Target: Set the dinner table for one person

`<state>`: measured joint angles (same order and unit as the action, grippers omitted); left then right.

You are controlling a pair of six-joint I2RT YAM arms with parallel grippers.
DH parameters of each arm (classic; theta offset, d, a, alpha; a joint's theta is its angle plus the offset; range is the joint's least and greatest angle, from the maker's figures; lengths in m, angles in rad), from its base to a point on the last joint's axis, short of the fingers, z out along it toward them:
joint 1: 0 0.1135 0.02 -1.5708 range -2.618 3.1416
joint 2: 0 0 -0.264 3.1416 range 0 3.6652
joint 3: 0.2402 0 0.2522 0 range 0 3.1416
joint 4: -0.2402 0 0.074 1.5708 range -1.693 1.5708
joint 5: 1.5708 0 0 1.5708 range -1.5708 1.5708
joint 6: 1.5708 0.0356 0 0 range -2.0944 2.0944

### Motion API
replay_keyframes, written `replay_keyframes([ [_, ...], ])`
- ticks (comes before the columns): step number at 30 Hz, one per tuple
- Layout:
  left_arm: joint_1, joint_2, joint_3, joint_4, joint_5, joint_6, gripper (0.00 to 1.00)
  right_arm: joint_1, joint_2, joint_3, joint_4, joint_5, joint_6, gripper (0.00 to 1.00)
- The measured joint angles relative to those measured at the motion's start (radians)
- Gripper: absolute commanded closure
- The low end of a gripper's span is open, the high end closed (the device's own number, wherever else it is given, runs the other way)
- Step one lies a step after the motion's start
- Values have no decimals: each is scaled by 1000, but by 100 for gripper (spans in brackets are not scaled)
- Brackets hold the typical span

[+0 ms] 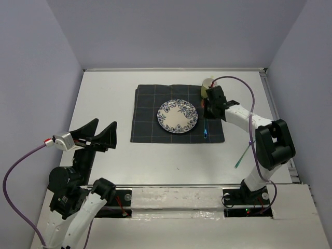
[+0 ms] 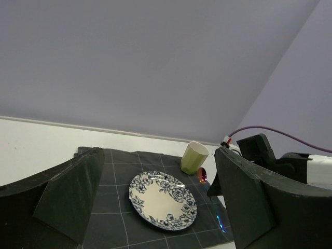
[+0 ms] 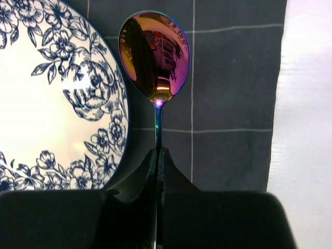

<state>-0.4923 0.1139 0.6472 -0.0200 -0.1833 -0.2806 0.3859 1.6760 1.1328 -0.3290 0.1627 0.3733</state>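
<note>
The white dinner table (image 1: 104, 98) carries a dark grid-lined cloth (image 1: 148, 122) with a blue floral plate (image 1: 177, 115) in its middle and a pale green cup (image 1: 207, 84) at its far right corner. My right gripper (image 1: 208, 106) is just right of the plate and shut on the thin handle of an iridescent spoon (image 3: 154, 54). In the right wrist view the pinch (image 3: 157, 151) is just behind the bowl, between the plate (image 3: 52, 98) and the cloth's right edge. The spoon's bowl points toward the cup. My left gripper (image 1: 106, 123) is open, empty and raised over the table's left side.
The left wrist view shows the plate (image 2: 162, 199), the cup (image 2: 194, 157), the spoon's bowl (image 2: 202, 175) and the right arm (image 2: 259, 150) beyond my open left gripper (image 2: 160, 155). Lilac walls (image 1: 41, 62) close in the table. A thin green utensil lies on the table by the right arm.
</note>
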Motion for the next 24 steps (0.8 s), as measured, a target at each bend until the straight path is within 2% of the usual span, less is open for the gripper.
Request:
replay_keyframes([
  [24,-11,0,0,0,-1,8,1,-25,201,122,11,20,-11,100],
])
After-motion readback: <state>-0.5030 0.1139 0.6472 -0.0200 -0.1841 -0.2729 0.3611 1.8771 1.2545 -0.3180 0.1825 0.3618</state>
